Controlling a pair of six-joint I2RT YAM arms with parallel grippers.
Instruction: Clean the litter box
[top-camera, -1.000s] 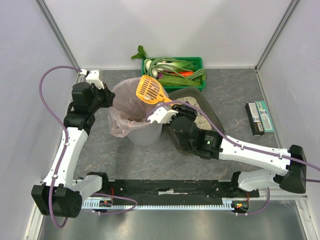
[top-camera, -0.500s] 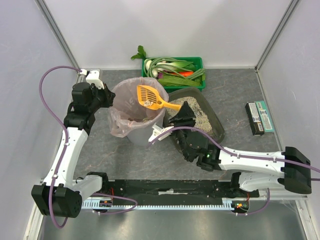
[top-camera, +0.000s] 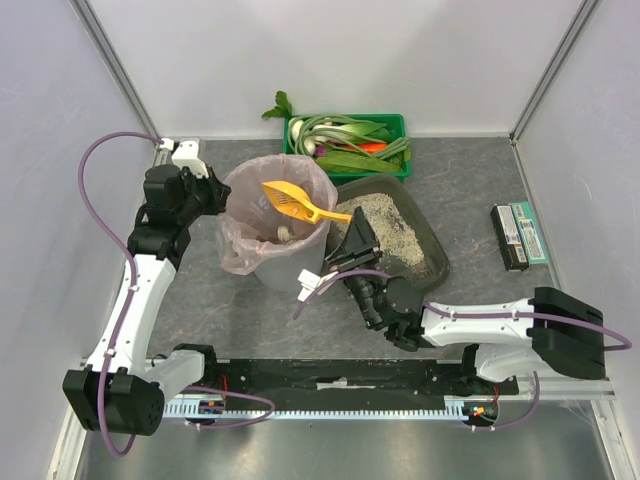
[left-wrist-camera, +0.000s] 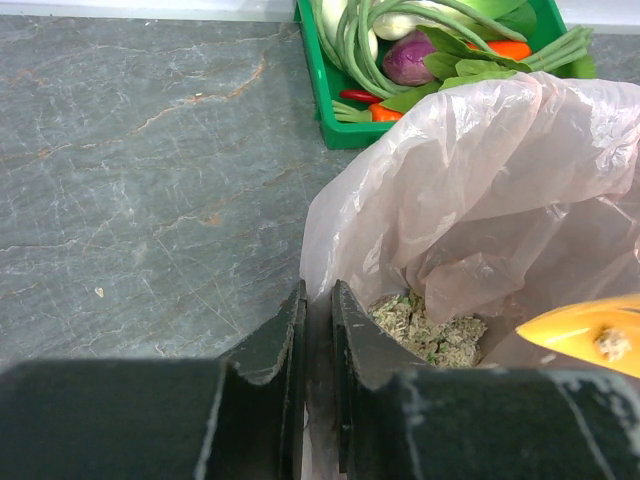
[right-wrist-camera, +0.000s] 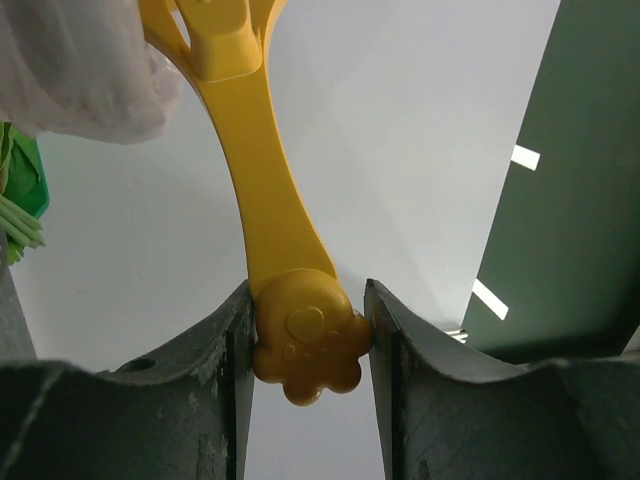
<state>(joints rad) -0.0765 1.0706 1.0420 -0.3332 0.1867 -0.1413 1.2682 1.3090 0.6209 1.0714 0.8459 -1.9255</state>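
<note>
Two grips served dumping: left pincer (left-wrist-camera: 318, 305) clenched on liner (left-wrist-camera: 480, 170), right pincer (right-wrist-camera: 305, 330) on scoop (right-wrist-camera: 262, 190); next likely needed the litter box (top-camera: 436, 250).

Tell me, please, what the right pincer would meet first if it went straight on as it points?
Probably the white back wall: the right pincer, clamped on the yellow scoop, points past the lined bin toward it, the scoop's head above the opening.
</note>
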